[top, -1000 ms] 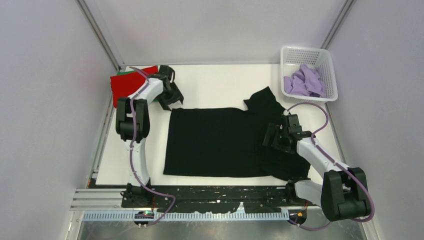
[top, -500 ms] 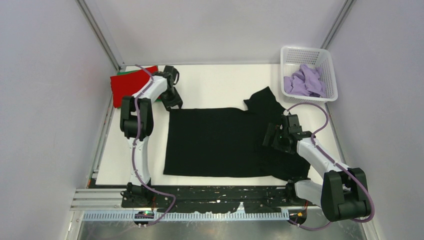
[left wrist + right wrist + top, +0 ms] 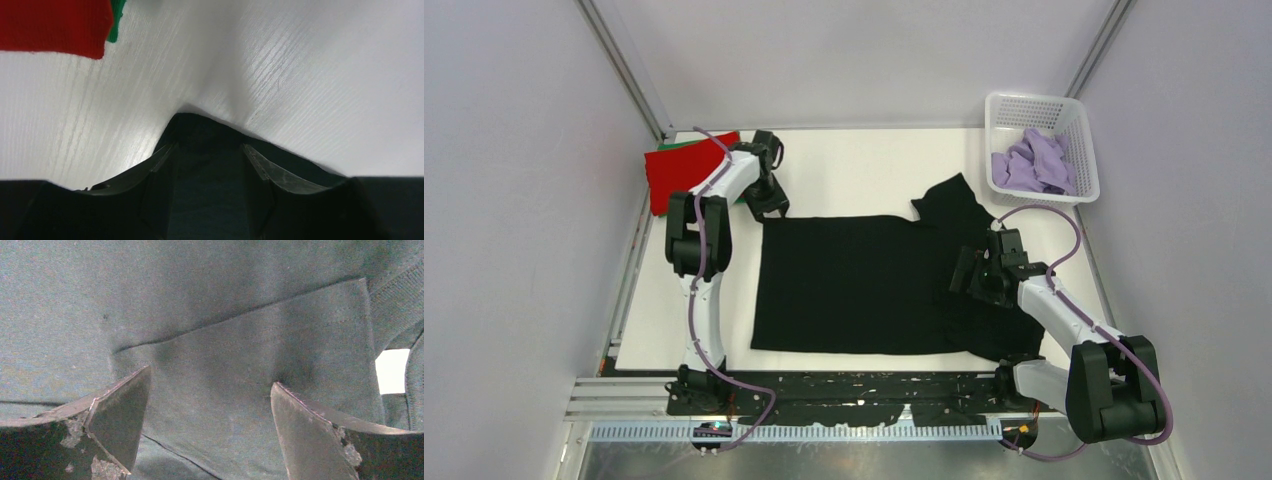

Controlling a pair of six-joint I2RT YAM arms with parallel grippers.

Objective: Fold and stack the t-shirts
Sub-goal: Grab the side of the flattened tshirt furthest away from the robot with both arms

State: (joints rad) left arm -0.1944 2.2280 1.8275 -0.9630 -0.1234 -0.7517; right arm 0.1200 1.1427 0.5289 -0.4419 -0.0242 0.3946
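Note:
The large black t-shirt (image 3: pixel 854 285) lies flat in the middle of the table, with one sleeve sticking out at the back right. My left gripper (image 3: pixel 770 205) is low at its far left corner. In the left wrist view (image 3: pixel 207 150) the jaws stand apart with that corner of the black cloth (image 3: pixel 200 127) between them. My right gripper (image 3: pixel 971 274) is open over the shirt's right part. Its fingers straddle a folded layer of the cloth (image 3: pixel 250 350). The red t-shirt (image 3: pixel 674 172) lies folded at the back left on a green one (image 3: pixel 116 20). The lavender t-shirt (image 3: pixel 1029 165) is in the basket.
A white mesh basket (image 3: pixel 1027 100) stands at the back right corner. Grey walls close in the table on the left, back and right. The white tabletop (image 3: pixel 854 165) shows behind the black shirt. A black rail (image 3: pixel 854 400) runs along the near edge.
My left gripper has moved a little at the black shirt's far left corner, and that corner has shifted slightly left. The right arm has not moved.

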